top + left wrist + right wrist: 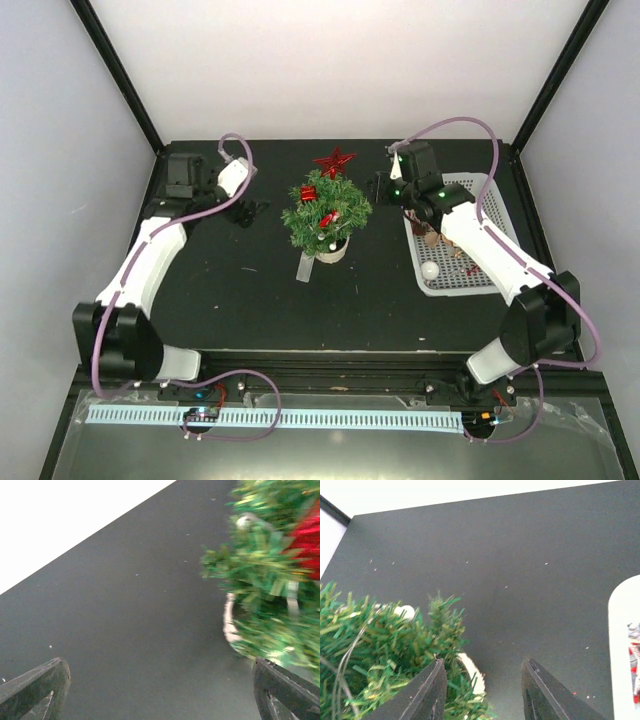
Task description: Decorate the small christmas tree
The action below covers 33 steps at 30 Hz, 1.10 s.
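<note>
Small bushy dark-green artificial christmas tree [327, 212] stands in the centre of the top view in a rough-textured white pot [335, 250], with a glossy red star [335, 160] on top. Right gripper [483, 680] is parted and empty, one finger just beside the bristly needles. Risk: a snag tips the light pot. Left gripper [159, 680] is fully released. White plastic mesh basket [452, 292] sits at right.

Top view high, looking down on table [250, 300]; wrist views low, close, both sharing christmas tree [327, 213].
</note>
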Each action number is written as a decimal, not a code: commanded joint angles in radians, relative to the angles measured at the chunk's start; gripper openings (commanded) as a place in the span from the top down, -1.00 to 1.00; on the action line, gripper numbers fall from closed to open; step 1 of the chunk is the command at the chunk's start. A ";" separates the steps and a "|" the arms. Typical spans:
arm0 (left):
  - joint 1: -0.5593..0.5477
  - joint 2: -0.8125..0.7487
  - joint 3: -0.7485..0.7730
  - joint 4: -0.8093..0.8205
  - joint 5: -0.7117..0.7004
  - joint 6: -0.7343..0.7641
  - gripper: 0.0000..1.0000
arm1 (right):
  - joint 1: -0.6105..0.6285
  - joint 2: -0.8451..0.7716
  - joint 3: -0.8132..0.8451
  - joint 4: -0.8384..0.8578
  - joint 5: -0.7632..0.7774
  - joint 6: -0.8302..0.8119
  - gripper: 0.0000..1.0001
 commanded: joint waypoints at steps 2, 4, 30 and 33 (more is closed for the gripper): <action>0.035 -0.189 -0.043 -0.224 0.150 0.019 -0.98 | 0.031 -0.037 -0.023 -0.021 -0.095 -0.033 0.14; 0.038 -0.234 -0.080 -0.257 0.184 0.025 -0.98 | 0.040 -0.067 -0.052 -0.038 -0.101 -0.032 0.15; 0.063 -0.378 -0.288 -0.221 0.156 -0.029 -0.98 | 0.087 -0.198 -0.166 -0.037 0.100 0.056 0.26; 0.065 -0.415 -0.270 -0.278 0.171 -0.022 -0.98 | 0.052 -0.175 -0.156 0.000 0.076 0.056 0.26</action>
